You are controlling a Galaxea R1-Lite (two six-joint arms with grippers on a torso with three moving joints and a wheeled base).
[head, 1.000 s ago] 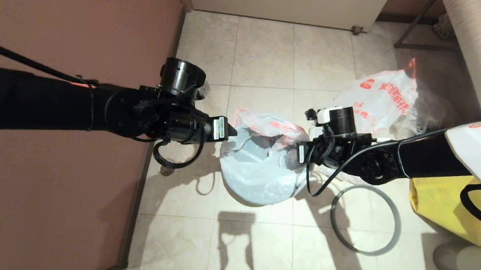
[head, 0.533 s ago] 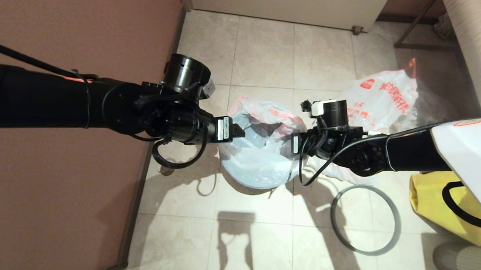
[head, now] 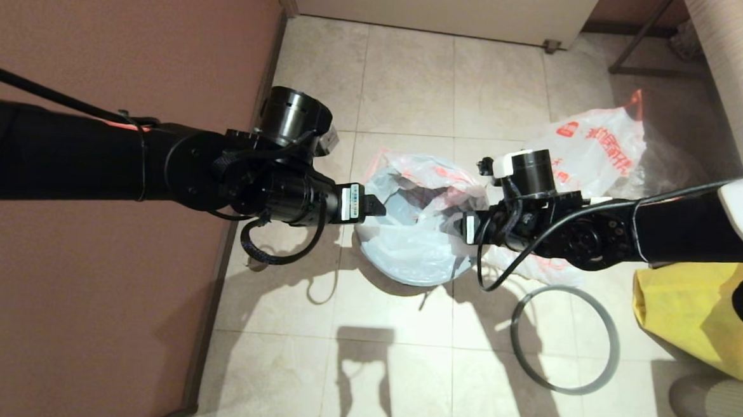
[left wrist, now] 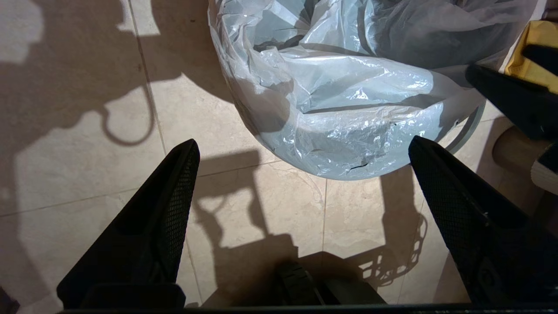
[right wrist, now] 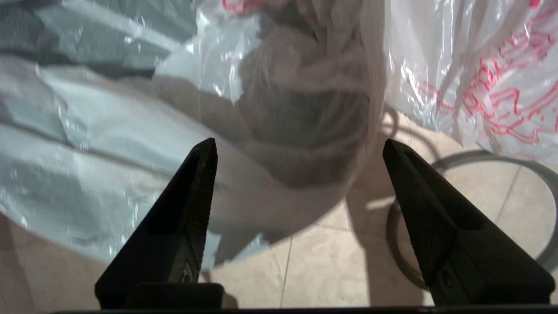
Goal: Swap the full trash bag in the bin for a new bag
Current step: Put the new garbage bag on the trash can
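The new bag [head: 414, 252] lies draped over the bin, which stands on the tiled floor; its thin white plastic [left wrist: 348, 100] hides the bin's walls. My left gripper [head: 375, 206] hangs at the bag's left edge, open [left wrist: 303, 144], with only floor and the bag's rim between its fingers. Opposite it at the bag's right edge, my right gripper [head: 461, 229] is open too [right wrist: 299, 141], above loose plastic and holding nothing. The full trash bag [head: 594, 150], with red print [right wrist: 484, 83], lies on the floor behind the right arm.
The bin's grey ring [head: 560, 390] lies flat on the floor at the front right, also showing as a grey ring [right wrist: 479, 154] beyond the right fingers. A big yellow bag [head: 684, 314] stands at the right. A brown wall [head: 132, 43] runs along the left.
Both grippers have opened; the right one has let go of the bag's edge. The stretched bag has drawn back and settled smaller over the bin. The left gripper has shifted slightly right.
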